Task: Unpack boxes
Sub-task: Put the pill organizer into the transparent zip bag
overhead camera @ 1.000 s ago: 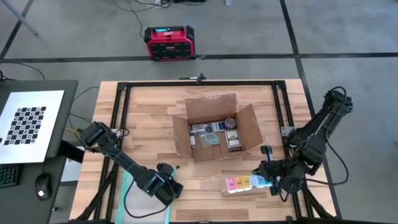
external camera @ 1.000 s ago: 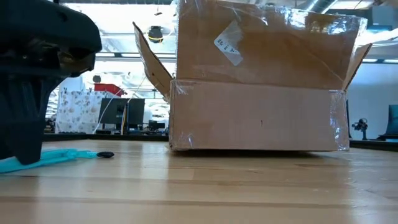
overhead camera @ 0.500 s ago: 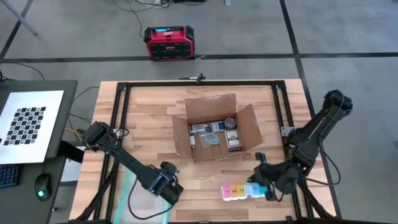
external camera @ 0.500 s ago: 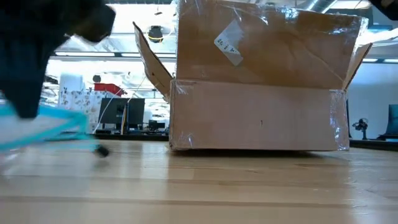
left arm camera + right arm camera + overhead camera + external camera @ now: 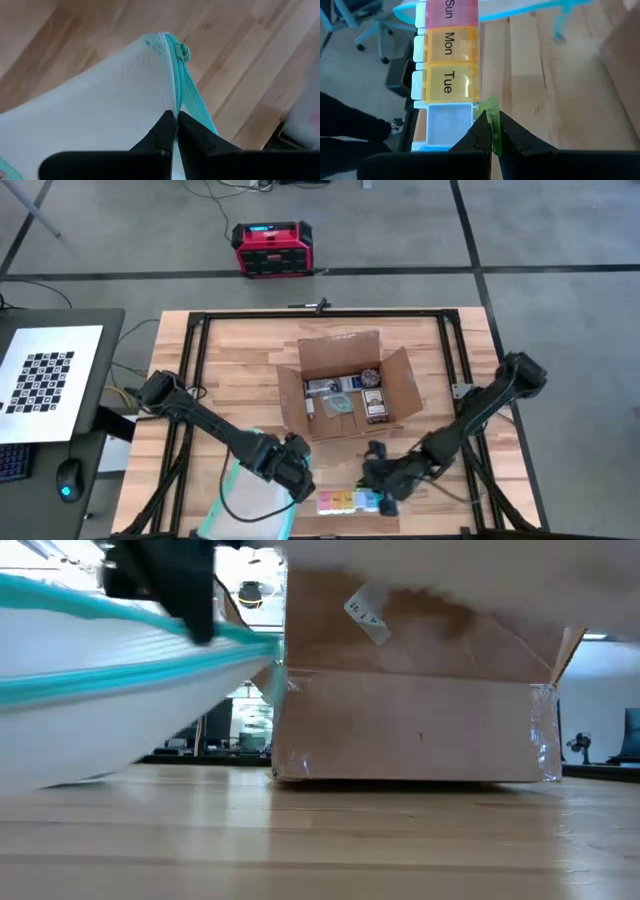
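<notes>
Two arms work just in front of the cardboard box [image 5: 347, 393], which sits near the middle of the wooden table [image 5: 230, 360] with its four flaps spread open and small items visible inside; the left gripper [image 5: 298, 471] is off the box's front left corner, its fingers [image 5: 167, 131] pressed together on the teal zipper edge of a clear mesh pouch [image 5: 250, 495]; the pouch hangs lifted off the table, and in the low view it sweeps across in front of the box's left side; the right gripper [image 5: 375, 480] is just in front of the box's front wall, its fingers [image 5: 487, 131] pinching the raised green lid of a weekly pill organizer [image 5: 350, 500]; the organizer is held up off the table beside the pouch, its red, orange and yellow compartments marked Sun, Mon and Tue; a red and black case [image 5: 270, 248] stands on the floor well behind the box.
</notes>
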